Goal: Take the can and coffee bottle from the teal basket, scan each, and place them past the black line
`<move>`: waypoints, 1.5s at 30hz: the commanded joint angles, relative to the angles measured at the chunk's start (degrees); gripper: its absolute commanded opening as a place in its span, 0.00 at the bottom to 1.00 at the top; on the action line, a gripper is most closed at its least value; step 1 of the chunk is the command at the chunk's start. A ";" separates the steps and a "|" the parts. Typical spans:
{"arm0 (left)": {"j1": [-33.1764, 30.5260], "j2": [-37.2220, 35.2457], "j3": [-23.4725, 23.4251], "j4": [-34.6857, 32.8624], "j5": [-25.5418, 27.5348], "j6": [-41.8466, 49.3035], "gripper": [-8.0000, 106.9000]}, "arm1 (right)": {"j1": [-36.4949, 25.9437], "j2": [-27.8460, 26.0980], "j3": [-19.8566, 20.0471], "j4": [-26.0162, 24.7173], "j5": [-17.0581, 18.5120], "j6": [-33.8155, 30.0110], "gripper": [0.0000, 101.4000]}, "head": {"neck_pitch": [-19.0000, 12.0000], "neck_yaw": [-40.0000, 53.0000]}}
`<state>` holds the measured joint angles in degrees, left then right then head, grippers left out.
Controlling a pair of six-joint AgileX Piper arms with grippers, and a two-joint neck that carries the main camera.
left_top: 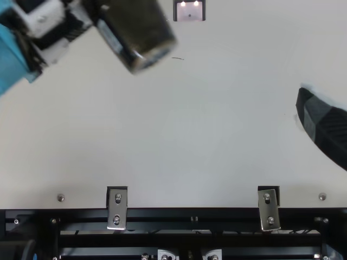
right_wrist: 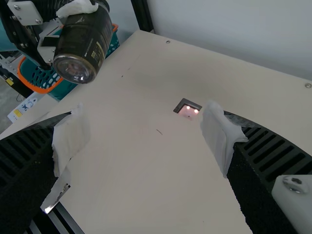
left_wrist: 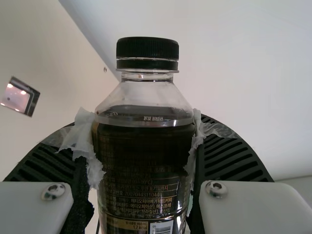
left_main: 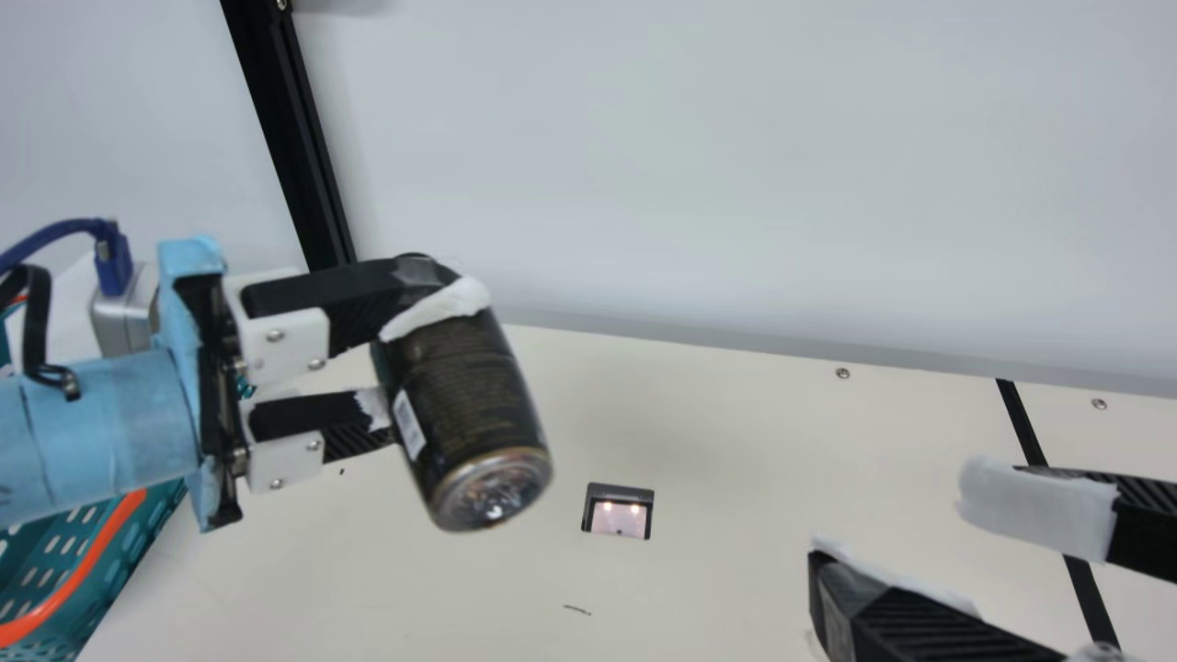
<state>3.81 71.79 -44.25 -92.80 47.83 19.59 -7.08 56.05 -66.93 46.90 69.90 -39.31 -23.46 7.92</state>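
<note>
- Item, coffee bottle (left_main: 469,405): one, dark liquid within, held in the air above the cream table (left_main: 717,441), on my left side of the scanner window. It lies tilted, its base angled down and towards that window, well apart from the tabletop.
- Item, cap (left_wrist: 147,51): black, ribbed, on the bottle's clear neck in my left wrist view.
- Item, barcode (left_wrist: 162,228): printed low on the bottle's label, part of it showing in that same view.
- Item, left gripper (left_main: 414,354): clamped on the coffee bottle, one finger to each side of its body, with crumpled white wrapping against the plastic.
- Item, right gripper (left_main: 897,529): fingers spread wide apart, tips wrapped in white, bare tabletop showing between them. I have it above the table; in the main view one finger overlaps the black line.
- Item, scanner window (left_main: 618,512): square, dark-framed, lit by two small lamps, set into the table between the two grippers.
- Item, teal basket (left_main: 108,541): orange-rimmed, slotted walls, at my far left, partly behind the left arm.
- Item, black line (left_main: 1090,598): running across the table on my right, beyond the scanner window from the bottle.
</note>
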 commanded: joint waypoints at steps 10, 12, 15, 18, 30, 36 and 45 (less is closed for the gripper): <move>7.41 2.97 1.60 -7.15 6.98 13.65 0.16 | 0.74 0.09 -0.25 -0.22 -0.44 0.76 1.00 | -1.54 -0.82; 7.41 2.97 1.60 -7.15 6.98 13.65 0.16 | 1.56 0.51 -0.13 0.43 -1.29 1.15 1.00 | -1.54 -0.82; 7.41 2.97 1.60 -7.15 6.98 13.65 0.16 | 2.84 1.63 0.31 2.78 -3.00 1.19 1.00 | -1.54 -0.82; 7.41 2.97 1.60 -7.15 6.98 13.65 0.16 | 4.33 3.36 0.92 6.20 -5.10 0.57 1.00 | -1.54 -0.82; 7.41 2.97 1.60 -7.15 6.98 13.65 0.16 | 9.27 13.12 3.49 20.53 -9.45 -5.50 1.00 | -1.54 -0.82; 7.41 2.97 1.60 -7.15 6.98 13.65 0.16 | 11.80 17.47 4.06 26.73 -10.91 -8.61 1.00 | -1.54 -0.82; 7.41 2.97 1.60 -7.15 6.98 13.65 0.16 | 15.50 23.38 3.67 32.88 -13.05 -12.20 1.00 | -1.54 -0.82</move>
<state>11.22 74.76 -42.65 -99.94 54.81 33.24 8.03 78.63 -63.13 79.10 56.78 -51.28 -23.46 7.92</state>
